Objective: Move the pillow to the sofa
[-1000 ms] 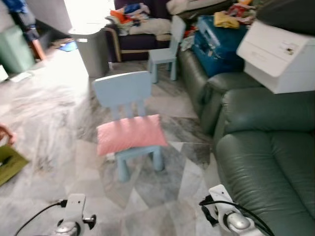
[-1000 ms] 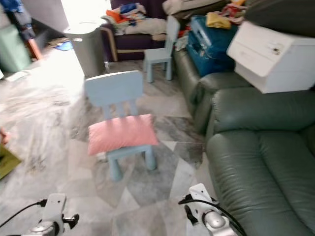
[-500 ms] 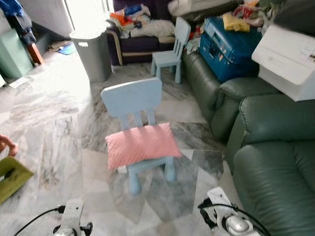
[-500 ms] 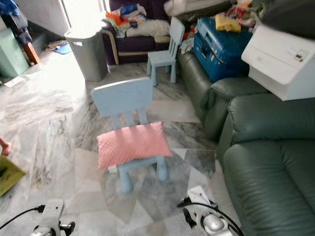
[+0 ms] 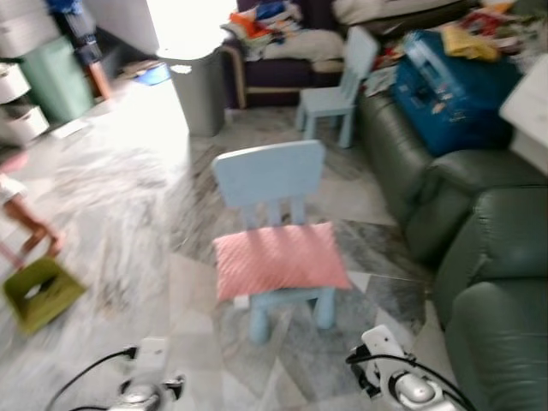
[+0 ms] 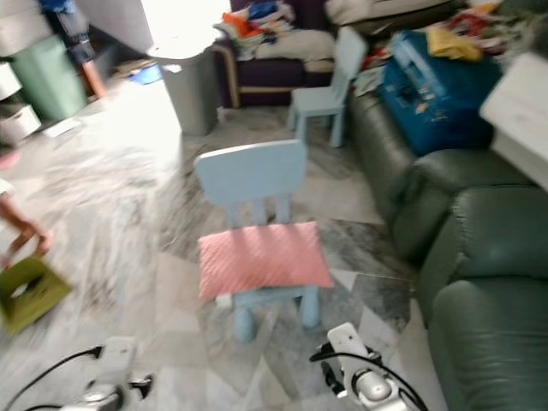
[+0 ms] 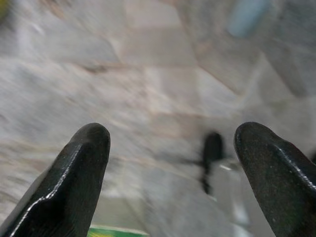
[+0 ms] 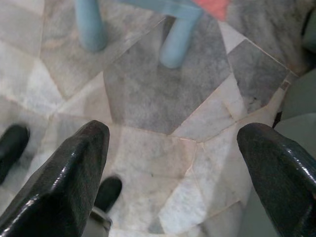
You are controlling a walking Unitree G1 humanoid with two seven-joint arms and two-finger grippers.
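Observation:
A pink pillow (image 5: 279, 259) lies flat on the seat of a small light-blue child's chair (image 5: 268, 175) in the middle of the marble floor. The dark green leather sofa (image 5: 501, 282) runs along the right side. Both arms hang low at the bottom edge, well short of the chair. In the left wrist view the left gripper (image 7: 173, 173) is open over blurred floor tiles. In the right wrist view the right gripper (image 8: 175, 173) is open above the floor, with the chair's blue legs (image 8: 173, 44) and a corner of the pillow (image 8: 212, 7) just beyond it.
A second blue chair (image 5: 334, 90) stands further back beside a grey bin (image 5: 197, 90). A blue suitcase (image 5: 454, 81) sits on the sofa's far end. A person's legs (image 5: 21, 214) and a green dustpan (image 5: 38, 291) are at the left. A cluttered dark couch (image 5: 274, 38) lines the back.
The whole view has swung left, so the chair and pillow sit further right and the white box on the sofa has partly left the frame. More of the person's legs has come in at the left.

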